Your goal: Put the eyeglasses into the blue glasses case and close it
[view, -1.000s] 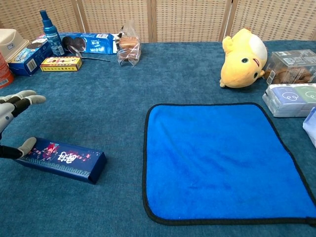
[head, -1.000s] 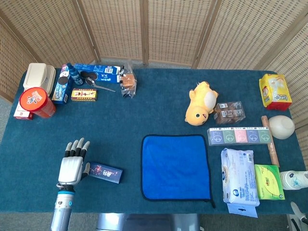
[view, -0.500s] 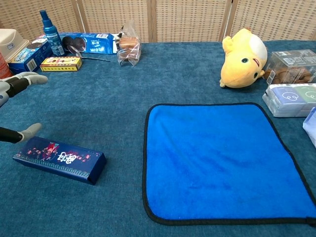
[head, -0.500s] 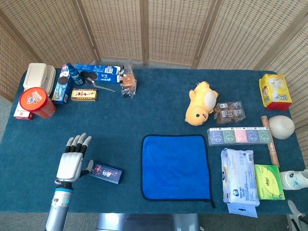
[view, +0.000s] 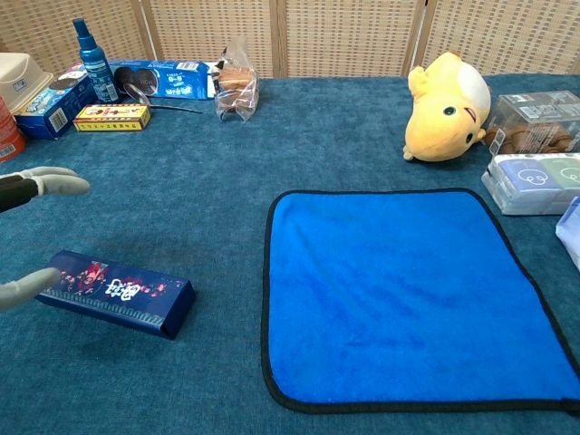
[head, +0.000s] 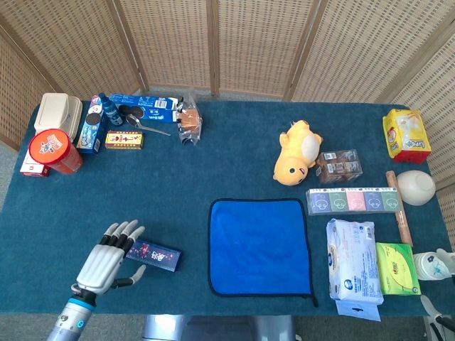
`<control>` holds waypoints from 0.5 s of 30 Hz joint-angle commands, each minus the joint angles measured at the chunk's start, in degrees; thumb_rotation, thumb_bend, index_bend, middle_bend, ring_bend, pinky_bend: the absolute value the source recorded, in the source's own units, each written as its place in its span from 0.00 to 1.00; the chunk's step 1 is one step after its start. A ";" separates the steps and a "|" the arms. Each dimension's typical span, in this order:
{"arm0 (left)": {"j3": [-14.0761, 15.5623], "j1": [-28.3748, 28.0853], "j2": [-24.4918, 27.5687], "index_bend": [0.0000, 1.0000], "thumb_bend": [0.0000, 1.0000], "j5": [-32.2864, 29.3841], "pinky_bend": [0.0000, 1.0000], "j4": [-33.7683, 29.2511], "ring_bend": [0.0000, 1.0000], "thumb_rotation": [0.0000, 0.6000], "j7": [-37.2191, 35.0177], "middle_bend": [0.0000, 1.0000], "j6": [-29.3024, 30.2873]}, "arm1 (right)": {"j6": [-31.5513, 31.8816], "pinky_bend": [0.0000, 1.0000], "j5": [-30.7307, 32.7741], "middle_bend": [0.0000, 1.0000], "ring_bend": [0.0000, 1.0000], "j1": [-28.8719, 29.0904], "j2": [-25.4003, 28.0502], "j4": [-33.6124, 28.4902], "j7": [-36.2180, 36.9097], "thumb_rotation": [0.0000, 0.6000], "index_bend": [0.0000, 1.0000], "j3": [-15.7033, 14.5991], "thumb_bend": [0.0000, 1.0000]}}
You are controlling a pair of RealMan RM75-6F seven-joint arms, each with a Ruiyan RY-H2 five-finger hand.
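My left hand [head: 105, 260] sits low over the napped blue-green table cover [head: 185, 170], fingers spread wide and holding nothing; its pale segmented fingertips [view: 63, 185] show at the chest view's left edge. Just to its right, near the thumb, lies a long, slim dark blue box [head: 154, 256] with a printed floral pattern, flat on the cloth; whether it touches the thumb I cannot tell. Further right is a square bright blue plush cloth [head: 260, 246] with a dark stitched border. I cannot see any eyeglasses in either view. Well beyond the hand, toward the wicker screen, stand a round red tub [head: 54, 151], a blue bottle [head: 107, 109] and flat snack boxes. My right hand [head: 441, 320] barely shows at the lower right corner; I cannot tell its state.
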 commanded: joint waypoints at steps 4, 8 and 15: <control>1.02 -0.25 1.47 0.00 0.30 -0.68 0.02 -0.68 0.00 0.49 0.04 0.00 -0.93 | -1.80 0.19 -0.82 0.21 0.18 0.26 1.89 -1.12 -4.46 0.95 0.08 -1.12 0.28; 2.03 -1.99 2.10 0.00 0.29 -3.42 0.02 -0.33 0.00 0.50 2.08 0.00 -4.98 | -2.86 0.19 -0.13 0.21 0.18 -0.24 2.77 -2.97 -6.32 0.95 0.08 -1.65 0.28; 1.74 -4.21 1.69 0.00 0.30 -5.47 0.01 0.88 0.00 0.48 4.36 0.00 -7.64 | -1.98 0.18 -0.01 0.21 0.18 -0.54 2.61 -3.19 -5.78 0.95 0.08 -1.36 0.28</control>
